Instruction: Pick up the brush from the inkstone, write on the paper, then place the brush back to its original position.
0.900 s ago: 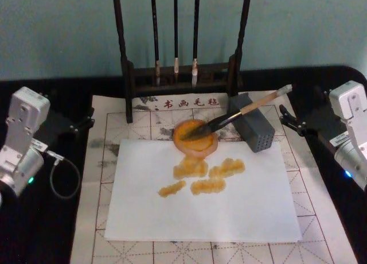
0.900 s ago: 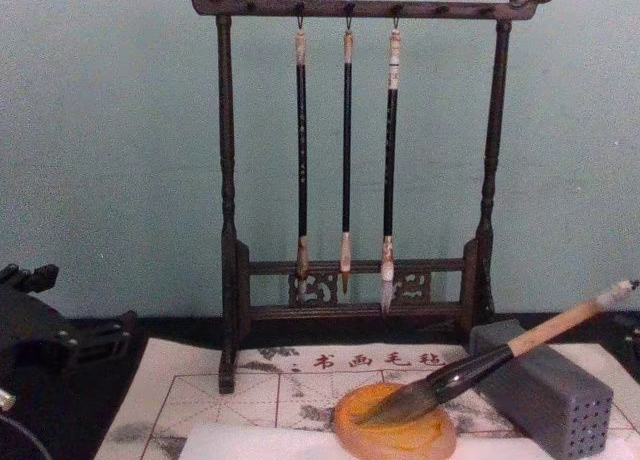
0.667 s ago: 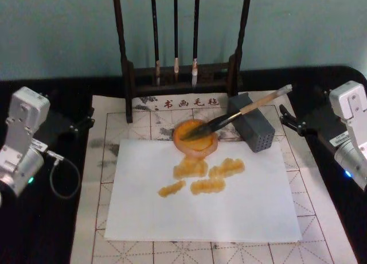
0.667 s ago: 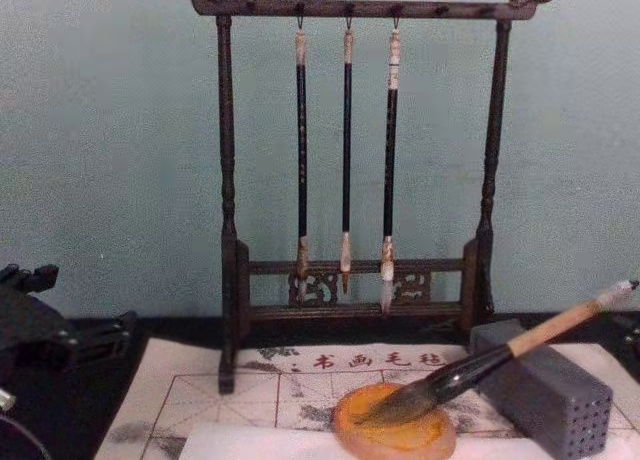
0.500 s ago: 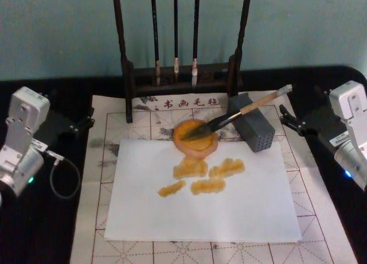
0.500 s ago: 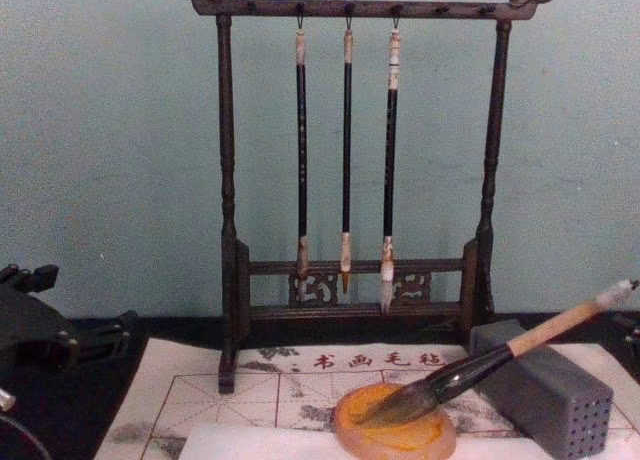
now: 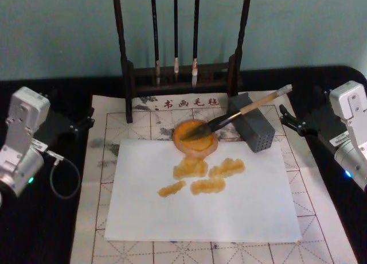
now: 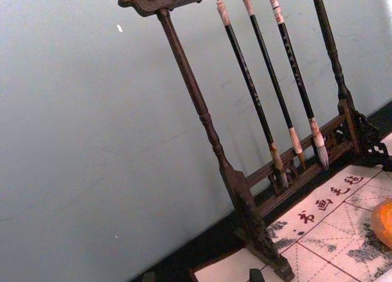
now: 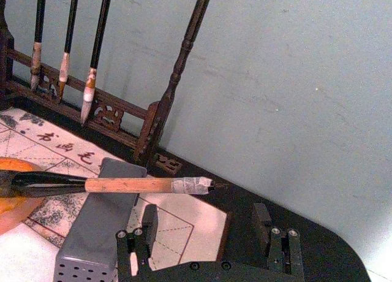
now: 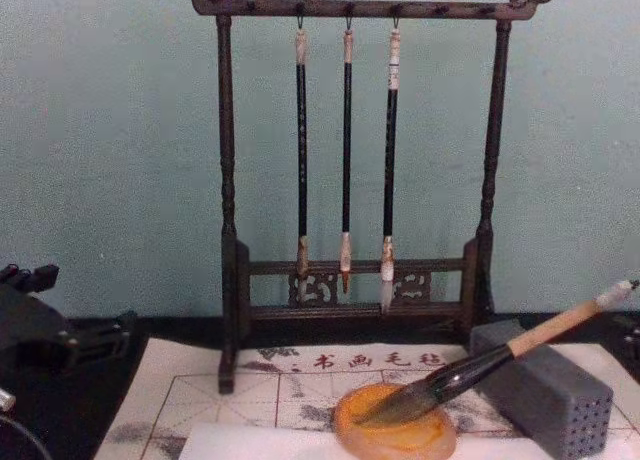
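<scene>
We find the tan-handled, dark-bristled brush (image 7: pixel 238 113) tuft-down in the round amber inkstone (image 7: pixel 186 147), handle on the grey block (image 7: pixel 256 133). The left claw (image 7: pixel 88 117) and right claw (image 7: pixel 284 119) are spread at the surface's side edges.

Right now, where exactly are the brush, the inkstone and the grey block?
brush (image 7: pixel 239 113): head view, mid-shaft, where dark shaft meets tan handle.
inkstone (image 7: pixel 200 147): head view, bare amber surface near its front rim.
grey block (image 7: pixel 253 127): head view, its top face, below the brush.

My left gripper (image 7: pixel 86 119) and right gripper (image 7: pixel 285 119) hang low, pointing inward toward each other; the right one's fingers (image 9: pixel 149 221) are spread, empty.
</scene>
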You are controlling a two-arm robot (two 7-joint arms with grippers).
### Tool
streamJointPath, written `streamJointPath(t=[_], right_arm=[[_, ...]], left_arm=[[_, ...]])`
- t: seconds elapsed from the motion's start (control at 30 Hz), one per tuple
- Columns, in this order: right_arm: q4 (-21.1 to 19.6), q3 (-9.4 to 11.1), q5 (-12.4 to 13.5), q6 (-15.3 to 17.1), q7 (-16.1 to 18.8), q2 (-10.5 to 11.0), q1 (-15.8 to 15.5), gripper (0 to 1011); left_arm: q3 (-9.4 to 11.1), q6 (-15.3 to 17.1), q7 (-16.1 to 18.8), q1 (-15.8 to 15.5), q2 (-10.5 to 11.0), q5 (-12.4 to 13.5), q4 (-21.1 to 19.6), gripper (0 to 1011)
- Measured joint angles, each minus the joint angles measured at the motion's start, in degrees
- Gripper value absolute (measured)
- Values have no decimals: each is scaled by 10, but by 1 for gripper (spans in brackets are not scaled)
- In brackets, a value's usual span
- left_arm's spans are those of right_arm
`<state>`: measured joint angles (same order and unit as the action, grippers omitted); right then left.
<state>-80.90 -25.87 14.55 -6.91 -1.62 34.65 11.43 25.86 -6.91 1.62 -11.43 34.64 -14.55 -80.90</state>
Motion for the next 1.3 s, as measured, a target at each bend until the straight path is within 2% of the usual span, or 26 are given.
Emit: streamJointPath(t=[1.2,1.3], right_arm=[[0,0,0,0,0,0,0,1000],[-2,5,1,0,5,-2,-5,1000]], left_arm=[[0,0,0,0,0,0,0,1001],[0,0,0,0,0,0,0,1001]])
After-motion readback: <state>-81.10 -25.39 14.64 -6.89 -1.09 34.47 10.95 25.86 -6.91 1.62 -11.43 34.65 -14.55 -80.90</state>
